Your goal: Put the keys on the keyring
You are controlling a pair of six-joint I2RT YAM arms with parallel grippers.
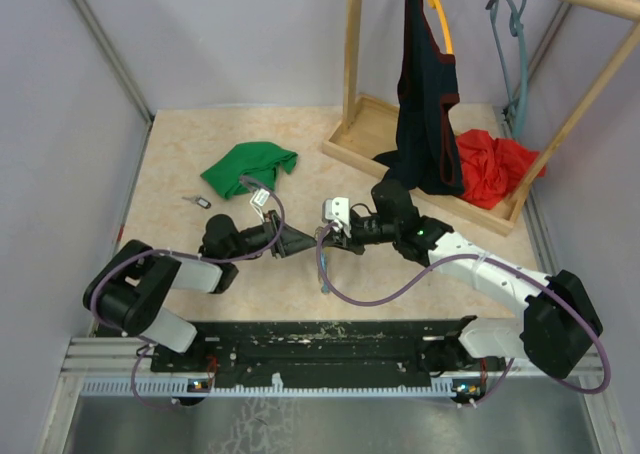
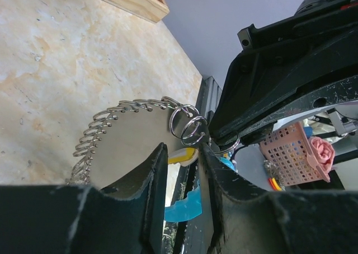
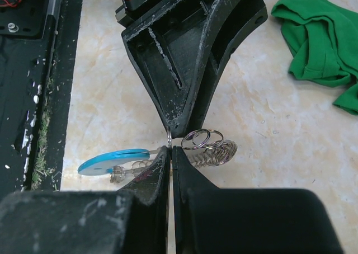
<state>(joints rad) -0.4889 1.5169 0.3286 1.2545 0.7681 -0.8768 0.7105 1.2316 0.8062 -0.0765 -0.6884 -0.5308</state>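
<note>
Mottled beige table [image 1: 170, 164] lies under both arms, whose tips meet nose to nose well above it. At that meeting point the right gripper [image 3: 170, 151] has its jaws pressed together on a thin wire [image 3: 169, 135]. The left gripper [image 3: 180, 131] looks still partly open near an end ring of the keyring [image 2: 89, 137], judging by the narrow gap. The chain curls away beyond the left jaws, and a key's blue head hangs just beside the right jaws. A yellow key head [image 2: 184, 156] shows in the left jaws' gap. Well beyond both sets of jaws lie a loose key [image 1: 197, 202] and a green cloth [image 1: 250, 167]. The likely trouble is that only the right gripper grips the thin wire, so any pull could spring the ring or let it slip free, dropping the chain. No readable writing or brand shows.
</note>
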